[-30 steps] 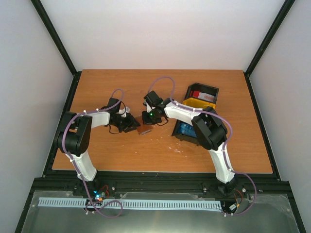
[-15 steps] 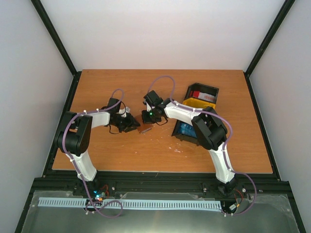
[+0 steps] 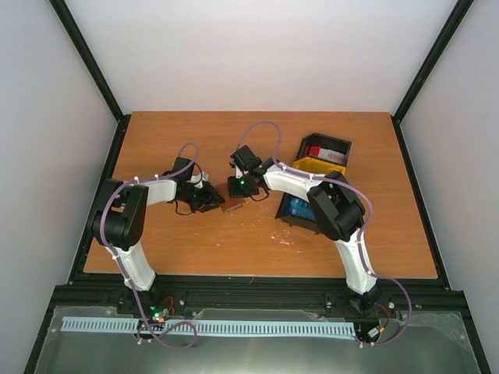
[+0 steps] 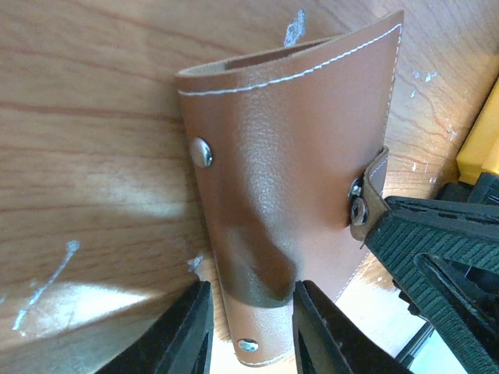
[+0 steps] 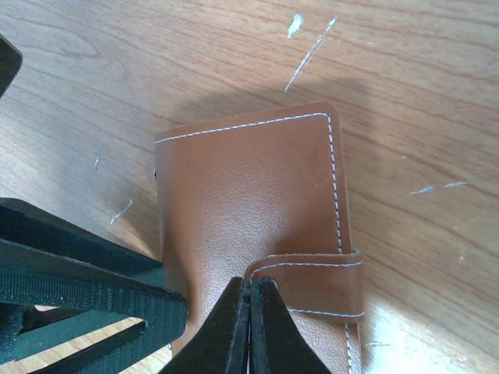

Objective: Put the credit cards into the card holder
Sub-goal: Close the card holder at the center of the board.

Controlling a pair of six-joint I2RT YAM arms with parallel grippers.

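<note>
Card holder (image 4: 288,171) sits mid-table (image 3: 179,140), between both arms. The left claw (image 4: 253,300) grips its near end, one finger on each side. The right claw (image 5: 249,288) is closed, its tips at the clasp strap (image 5: 312,284), perhaps pinching it. Credit cards (image 3: 317,152) lie in trays (image 3: 347,148) to the right.

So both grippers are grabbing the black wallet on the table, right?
Not quite. The wallet is brown, not black; both wrist views show it. The rest is right: the left gripper clamps one end, and the right gripper pinches its strap, on the table.
</note>
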